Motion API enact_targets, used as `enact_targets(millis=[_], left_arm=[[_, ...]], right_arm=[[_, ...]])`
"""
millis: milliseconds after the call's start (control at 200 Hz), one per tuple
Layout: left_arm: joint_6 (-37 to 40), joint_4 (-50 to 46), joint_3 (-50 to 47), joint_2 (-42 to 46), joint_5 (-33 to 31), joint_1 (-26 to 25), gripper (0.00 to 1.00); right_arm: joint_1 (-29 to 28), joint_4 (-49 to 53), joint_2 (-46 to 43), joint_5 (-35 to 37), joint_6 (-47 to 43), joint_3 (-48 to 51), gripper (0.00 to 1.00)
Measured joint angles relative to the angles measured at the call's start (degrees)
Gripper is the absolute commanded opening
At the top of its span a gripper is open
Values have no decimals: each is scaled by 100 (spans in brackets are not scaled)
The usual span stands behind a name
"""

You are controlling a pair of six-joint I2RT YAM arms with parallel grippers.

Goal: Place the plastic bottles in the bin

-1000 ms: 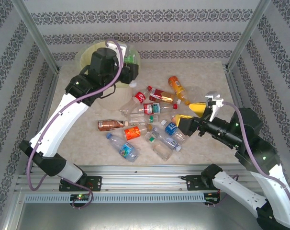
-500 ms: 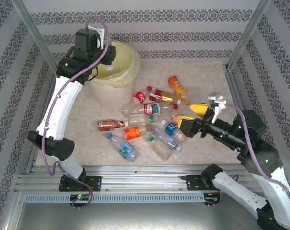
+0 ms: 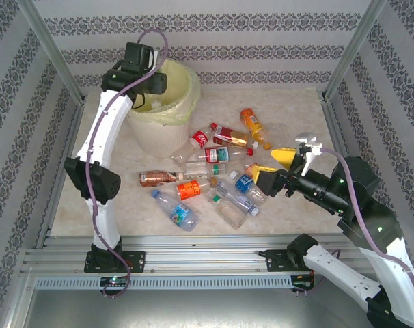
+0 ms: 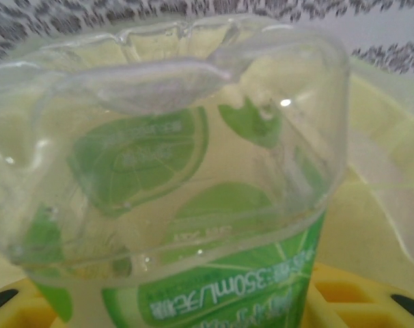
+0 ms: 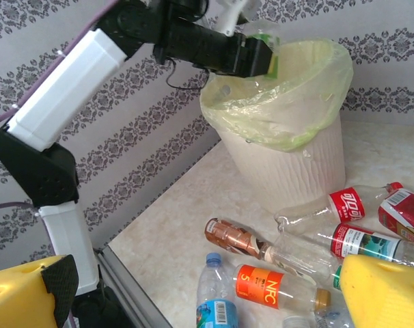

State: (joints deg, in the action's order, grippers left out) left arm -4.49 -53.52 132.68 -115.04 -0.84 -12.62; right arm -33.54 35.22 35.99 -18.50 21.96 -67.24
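The cream-white bin (image 3: 152,133) with its pale yellow bag (image 5: 282,102) stands at the back left. My left gripper (image 3: 144,96) hangs over the bin's left rim, shut on a clear bottle with a green label (image 4: 193,205). The right wrist view shows that bottle (image 5: 265,55) held just above the bag's edge. Several plastic bottles lie in a loose pile mid-table: a red cola bottle (image 3: 200,140), a brown one (image 3: 159,178), an orange-labelled one (image 3: 190,188) and a blue-labelled one (image 3: 180,213). My right gripper (image 3: 279,167) is open at the pile's right edge, holding nothing.
Patterned walls and metal posts (image 3: 50,48) close in the table on three sides. An orange juice bottle (image 3: 251,123) lies farthest back in the pile. Bare tabletop (image 3: 296,109) stretches behind my right gripper. A metal rail (image 3: 193,253) runs along the near edge.
My left arm has swung from the bin's right side to its back left and come down, still holding the green-labelled bottle. The right arm has stayed put.
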Motion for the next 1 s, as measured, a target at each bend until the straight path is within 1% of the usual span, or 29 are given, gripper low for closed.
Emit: enact_targets(millis=[150, 545, 834, 999], left_arm=[[0, -168, 33, -245, 149, 28, 52], [-26, -743, 544, -1025, 518, 166, 53], [-46, -1071, 658, -1379, 691, 188, 58], [-63, -1204, 664, -1473, 778, 197, 64]], right_arm=[[0, -66, 9, -55, 37, 133, 98], [0, -114, 13, -90, 59, 179, 98], [0, -107, 15, -87, 63, 212, 98], [0, -109, 15, -85, 66, 214, 98]])
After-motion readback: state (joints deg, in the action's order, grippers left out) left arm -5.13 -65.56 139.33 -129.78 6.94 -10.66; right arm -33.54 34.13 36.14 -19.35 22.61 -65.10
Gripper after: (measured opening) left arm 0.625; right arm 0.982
